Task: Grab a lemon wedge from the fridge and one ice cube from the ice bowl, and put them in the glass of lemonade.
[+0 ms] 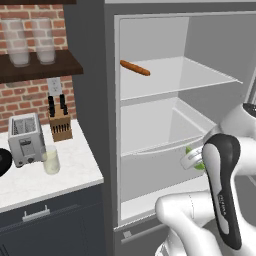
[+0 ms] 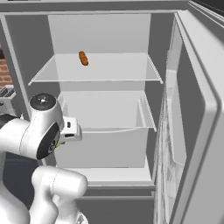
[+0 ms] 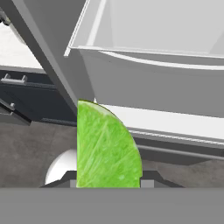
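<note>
Just in front of the fridge (image 1: 150,30), the hand (image 1: 192,159) grips the lemon wedge (image 1: 196,161) at the open lower compartment; the glass of lemonade (image 1: 51,160) waits well off to its left on the table (image 1: 75,170). Seen from the right, green (image 2: 58,145) peeks beside the wrist. Close up, the wedge (image 3: 107,146) stands upright between the fingertips.

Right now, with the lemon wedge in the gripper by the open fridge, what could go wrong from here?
The lemon wedge sits between small fingertips, so a fast swing might shake it loose. The gripper is close to the fridge frame; a wide turn could clip it. The glass of lemonade stands beside the toaster, leaving little room to release.
</note>
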Robot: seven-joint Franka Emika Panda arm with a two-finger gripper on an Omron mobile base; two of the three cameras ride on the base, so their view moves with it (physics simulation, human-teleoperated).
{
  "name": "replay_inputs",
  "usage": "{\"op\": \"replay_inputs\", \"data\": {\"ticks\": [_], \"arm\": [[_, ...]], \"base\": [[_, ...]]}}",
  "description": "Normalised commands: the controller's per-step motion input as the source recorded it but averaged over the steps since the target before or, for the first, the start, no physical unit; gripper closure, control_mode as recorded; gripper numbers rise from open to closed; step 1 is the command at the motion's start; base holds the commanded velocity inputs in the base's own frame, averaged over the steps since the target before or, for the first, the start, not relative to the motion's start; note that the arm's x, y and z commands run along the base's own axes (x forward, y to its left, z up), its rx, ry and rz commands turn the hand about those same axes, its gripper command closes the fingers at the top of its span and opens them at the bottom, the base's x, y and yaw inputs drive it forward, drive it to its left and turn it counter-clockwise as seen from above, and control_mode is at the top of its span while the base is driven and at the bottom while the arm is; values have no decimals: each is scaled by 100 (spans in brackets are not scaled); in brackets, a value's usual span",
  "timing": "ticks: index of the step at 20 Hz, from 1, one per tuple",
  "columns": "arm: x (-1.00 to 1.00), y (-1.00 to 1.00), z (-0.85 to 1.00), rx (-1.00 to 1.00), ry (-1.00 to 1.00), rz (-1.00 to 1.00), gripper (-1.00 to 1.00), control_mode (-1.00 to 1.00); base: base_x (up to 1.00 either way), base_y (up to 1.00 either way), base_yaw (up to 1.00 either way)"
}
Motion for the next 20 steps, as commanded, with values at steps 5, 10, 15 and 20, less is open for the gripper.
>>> {"op": "replay_inputs", "data": {"ticks": [5, 10, 15, 20], "arm": [[0, 0, 0, 0, 0, 0, 100, -100], [0, 0, 0, 0, 0, 0, 100, 100], [0, 0, 0, 0, 0, 0, 100, 100], [0, 0, 0, 0, 0, 0, 100, 100]], "base": [[0, 0, 0], [-59, 16, 1], [-73, 89, 2], [-16, 100, -8]]}}
